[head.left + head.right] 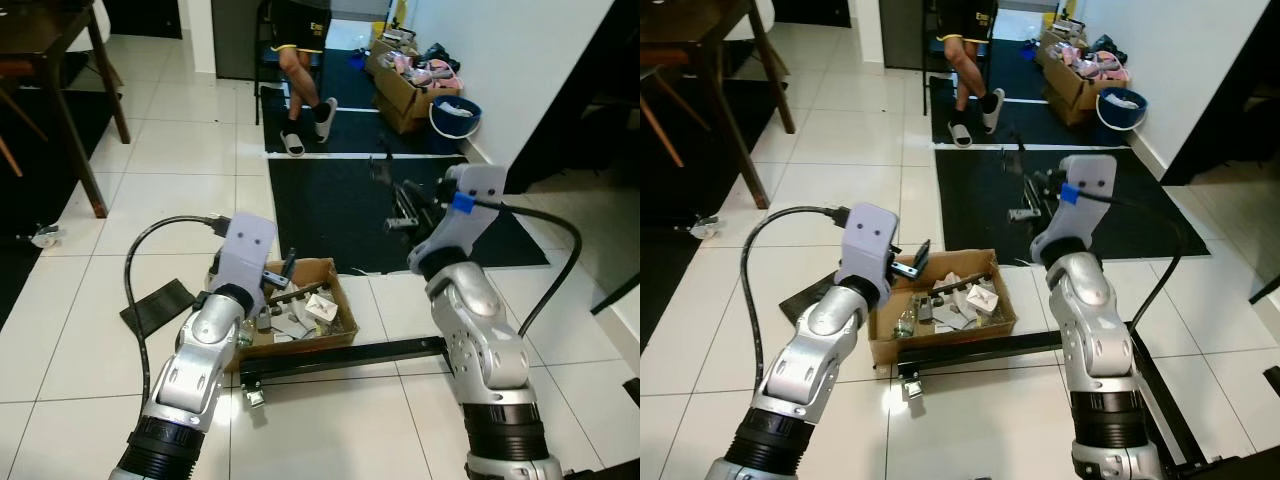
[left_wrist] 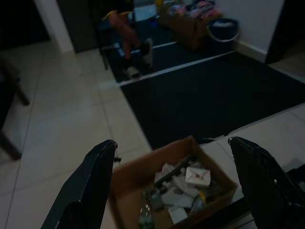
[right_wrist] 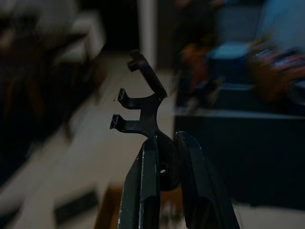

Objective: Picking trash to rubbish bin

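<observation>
An open cardboard box (image 1: 340, 300) holding paper scraps, small cartons and a bottle sits on the white tiles in front of me. My left gripper (image 1: 291, 278) hovers over the box's near-left corner. Its fingers (image 2: 90, 186) are spread wide and open with nothing between them, and the box (image 2: 131, 174) lies below. My right gripper (image 3: 164, 181) is raised over the dark mat to the right, beyond the box. It is shut on a black pronged plastic bracket (image 3: 140, 102), which sticks up past the fingertips. In the left eye view the bracket (image 1: 381, 172) hangs above the mat.
A black metal bar (image 1: 340, 358) lies along the box's near side, and a flat black piece (image 1: 157, 305) lies on the tiles to its left. A dark mat (image 1: 330, 215) is beyond. A person's legs (image 1: 300, 90), a cluttered carton (image 1: 405, 90), a blue bucket (image 1: 455, 117) and table legs (image 1: 85, 150) stand farther off.
</observation>
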Controlling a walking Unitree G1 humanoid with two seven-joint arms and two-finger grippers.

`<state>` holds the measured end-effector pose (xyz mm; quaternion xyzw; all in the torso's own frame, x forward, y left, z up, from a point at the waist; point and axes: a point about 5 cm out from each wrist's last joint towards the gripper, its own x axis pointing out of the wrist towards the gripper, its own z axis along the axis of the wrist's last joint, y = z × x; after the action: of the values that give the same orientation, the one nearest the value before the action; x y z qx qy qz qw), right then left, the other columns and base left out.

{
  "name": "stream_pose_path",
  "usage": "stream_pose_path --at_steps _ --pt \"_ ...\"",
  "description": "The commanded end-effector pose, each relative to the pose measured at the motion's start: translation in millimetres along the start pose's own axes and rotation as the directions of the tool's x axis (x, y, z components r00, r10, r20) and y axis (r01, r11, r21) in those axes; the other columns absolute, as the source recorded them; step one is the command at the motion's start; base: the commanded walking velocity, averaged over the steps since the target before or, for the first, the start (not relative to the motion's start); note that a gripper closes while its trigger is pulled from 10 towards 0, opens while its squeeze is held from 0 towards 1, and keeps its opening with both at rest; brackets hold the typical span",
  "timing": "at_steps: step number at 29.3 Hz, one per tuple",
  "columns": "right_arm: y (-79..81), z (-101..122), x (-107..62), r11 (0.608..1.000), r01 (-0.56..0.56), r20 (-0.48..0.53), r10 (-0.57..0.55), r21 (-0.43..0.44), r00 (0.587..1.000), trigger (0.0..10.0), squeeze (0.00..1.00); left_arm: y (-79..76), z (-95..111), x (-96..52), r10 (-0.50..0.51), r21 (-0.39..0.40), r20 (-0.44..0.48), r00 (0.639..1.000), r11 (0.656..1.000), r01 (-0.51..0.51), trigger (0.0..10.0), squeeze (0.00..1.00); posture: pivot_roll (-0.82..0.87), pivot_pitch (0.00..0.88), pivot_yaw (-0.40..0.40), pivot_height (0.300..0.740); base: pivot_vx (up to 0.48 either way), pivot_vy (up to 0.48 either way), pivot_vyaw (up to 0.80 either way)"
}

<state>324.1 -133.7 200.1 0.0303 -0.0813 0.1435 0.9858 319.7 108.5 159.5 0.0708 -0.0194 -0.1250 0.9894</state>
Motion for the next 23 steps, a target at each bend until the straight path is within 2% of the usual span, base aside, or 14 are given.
stream_pose_path --at_steps 1,3,12,13,17,23 --pt "4.3 -29 -8.1 0.997 -0.079 -0.154 0.075 -0.023 0.985 10.0 0.00 -2.4 -12 -2.0 0.016 -0.041 -0.055 0.998 0.999 -0.019 10.0 0.00 -0.04 0.114 -0.069 0.740 0.000 0.000 0.00" --pt "8.3 -49 -16.6 0.988 -0.145 -0.254 0.129 -0.045 0.959 10.0 0.00 0.6 -15 -3.5 0.040 -0.052 -0.072 0.997 0.998 -0.043 10.0 0.00 -0.04 0.116 -0.074 0.740 0.000 0.000 0.00" --pt "14.8 -61 -15.7 0.984 -0.177 -0.300 0.161 -0.025 0.940 10.0 0.00 4.4 -21 -8.3 0.069 -0.053 -0.104 0.992 0.996 -0.075 10.0 0.00 -0.01 0.131 -0.085 0.740 0.000 0.000 0.00" --pt "15.0 -61 -13.9 0.984 -0.176 -0.297 0.160 -0.027 0.941 10.0 0.00 4.9 -22 -8.8 0.060 -0.050 -0.115 0.992 0.997 -0.066 10.0 0.00 0.01 0.137 -0.038 0.740 0.000 0.000 0.00" --pt "14.1 -61 -14.3 0.989 -0.147 -0.285 0.133 -0.026 0.949 10.0 0.00 4.0 -21 -7.0 0.021 -0.049 -0.122 0.992 0.998 -0.027 10.0 0.00 0.02 0.137 0.026 0.740 0.000 0.000 0.00" --pt "11.1 -66 -24.3 0.996 -0.086 -0.281 0.077 -0.021 0.957 10.0 0.00 0.9 -14 5.1 -0.040 -0.036 -0.111 0.993 0.999 0.036 10.0 0.00 0.01 0.145 0.086 0.740 0.000 0.000 0.00"
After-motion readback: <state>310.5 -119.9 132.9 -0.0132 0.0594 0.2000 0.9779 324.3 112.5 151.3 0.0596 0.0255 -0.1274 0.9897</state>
